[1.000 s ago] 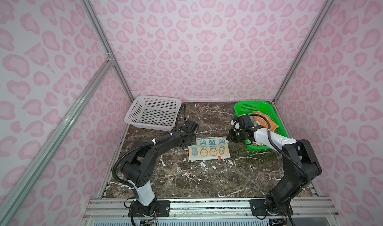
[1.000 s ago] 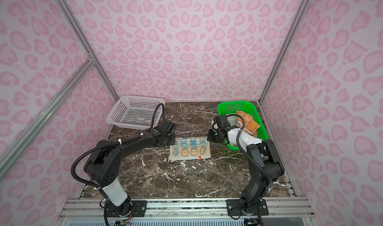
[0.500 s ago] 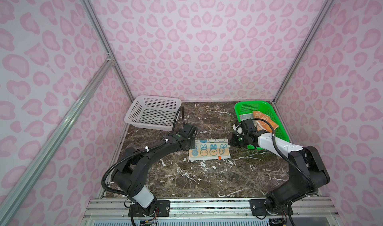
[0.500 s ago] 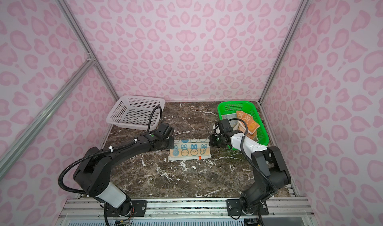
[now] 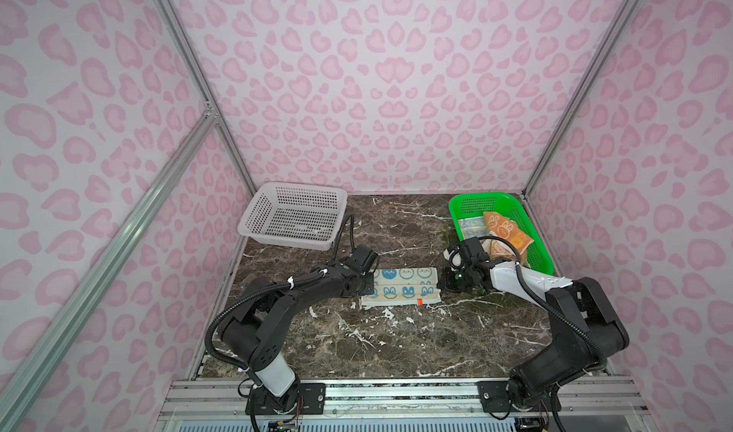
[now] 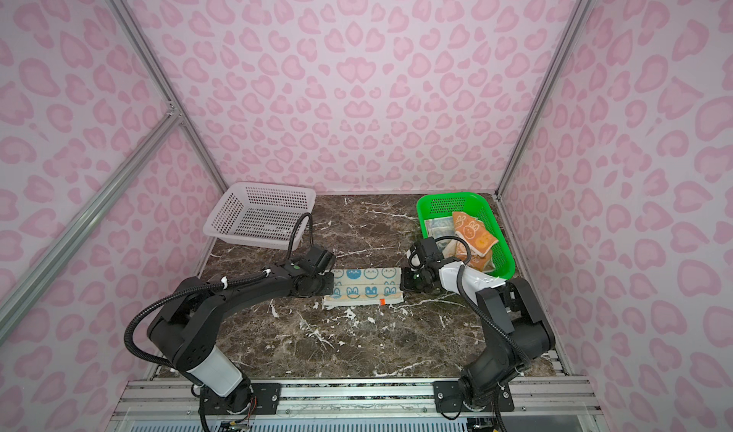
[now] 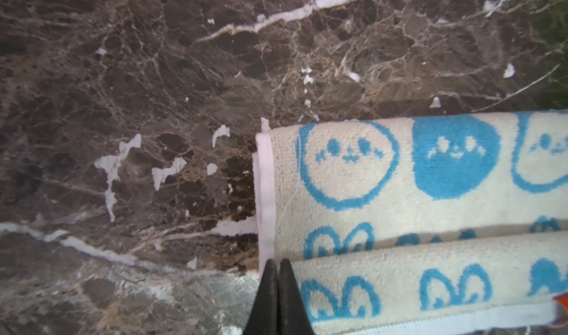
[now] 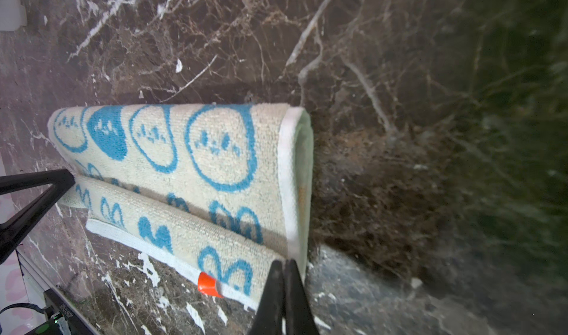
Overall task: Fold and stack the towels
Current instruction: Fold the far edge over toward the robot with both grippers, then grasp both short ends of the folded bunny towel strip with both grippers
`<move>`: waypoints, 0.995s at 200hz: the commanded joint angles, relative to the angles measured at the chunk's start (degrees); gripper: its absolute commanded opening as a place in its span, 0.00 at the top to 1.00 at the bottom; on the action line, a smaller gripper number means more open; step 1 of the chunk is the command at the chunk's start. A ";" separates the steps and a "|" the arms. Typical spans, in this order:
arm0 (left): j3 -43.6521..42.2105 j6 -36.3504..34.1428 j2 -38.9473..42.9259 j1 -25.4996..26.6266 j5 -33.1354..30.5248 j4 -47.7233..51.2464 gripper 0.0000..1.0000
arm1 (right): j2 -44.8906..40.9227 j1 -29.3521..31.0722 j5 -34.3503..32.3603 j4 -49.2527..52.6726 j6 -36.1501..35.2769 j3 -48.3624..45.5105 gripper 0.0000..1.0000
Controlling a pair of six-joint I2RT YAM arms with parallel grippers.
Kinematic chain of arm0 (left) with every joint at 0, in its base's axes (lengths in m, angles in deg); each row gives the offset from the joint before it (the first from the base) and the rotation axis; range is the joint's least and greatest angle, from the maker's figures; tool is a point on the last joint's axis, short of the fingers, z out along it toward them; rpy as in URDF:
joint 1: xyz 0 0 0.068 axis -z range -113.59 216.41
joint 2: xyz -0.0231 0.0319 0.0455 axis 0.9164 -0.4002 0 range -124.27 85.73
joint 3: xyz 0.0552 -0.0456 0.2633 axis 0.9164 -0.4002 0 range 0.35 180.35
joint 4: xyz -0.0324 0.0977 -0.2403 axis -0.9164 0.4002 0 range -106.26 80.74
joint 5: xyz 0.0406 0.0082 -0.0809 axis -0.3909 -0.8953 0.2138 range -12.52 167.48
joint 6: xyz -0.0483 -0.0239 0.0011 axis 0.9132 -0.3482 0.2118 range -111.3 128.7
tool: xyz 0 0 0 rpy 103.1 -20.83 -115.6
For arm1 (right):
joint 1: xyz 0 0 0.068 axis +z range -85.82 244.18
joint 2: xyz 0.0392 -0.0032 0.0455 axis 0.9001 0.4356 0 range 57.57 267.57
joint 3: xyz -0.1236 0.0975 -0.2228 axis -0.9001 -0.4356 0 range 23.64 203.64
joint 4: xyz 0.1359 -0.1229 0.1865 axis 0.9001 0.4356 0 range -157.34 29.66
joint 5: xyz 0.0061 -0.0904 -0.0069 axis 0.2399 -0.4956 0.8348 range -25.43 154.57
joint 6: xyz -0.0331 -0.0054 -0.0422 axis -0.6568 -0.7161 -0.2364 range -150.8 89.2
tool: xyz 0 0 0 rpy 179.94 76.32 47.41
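Observation:
A cream towel [image 5: 400,287] [image 6: 367,287] printed with blue bunny faces lies folded into a long strip on the marble table. My left gripper [image 5: 374,288] [image 6: 331,287] is shut, its tips [image 7: 278,262] resting at the strip's left end. At the right end my right gripper [image 5: 442,285] [image 6: 402,284] is also shut, with its tips [image 8: 284,262] against the hem. No cloth shows between either pair of fingers. The towel [image 7: 399,195] [image 8: 199,164] carries an orange tag [image 8: 209,284]. An orange bunny towel [image 5: 503,229] and a pale one [image 5: 470,226] lie in the green basket.
The green basket [image 5: 476,197] [image 6: 448,196] stands at the back right, just behind the right wrist. A white perforated basket [image 5: 301,188] [image 6: 258,190] sits at the back left. Pink patterned walls close in three sides; a metal rail runs along the front.
Both grippers have moved toward the front and slightly down at the two ends of the folded towel, staying shut. The towel's back part has been folded over toward the front.

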 commanded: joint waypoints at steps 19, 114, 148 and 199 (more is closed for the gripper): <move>0.12 0.61 0.15 0.22 -3.04 1.04 0.74 | -0.02 1.00 -2.99 -0.02 0.65 -0.79 0.86; -2.11 0.90 14.74 4.51 -1.39 -5.12 0.38 | -11.71 2.76 0.24 1.32 2.83 0.60 0.01; -1.40 7.39 11.43 4.62 7.28 -5.51 0.37 | -10.27 4.80 4.42 -4.74 6.75 -1.64 0.01; -5.06 10.27 7.23 4.79 12.40 -9.90 0.39 | -6.07 5.47 5.85 -10.26 8.11 -5.95 0.01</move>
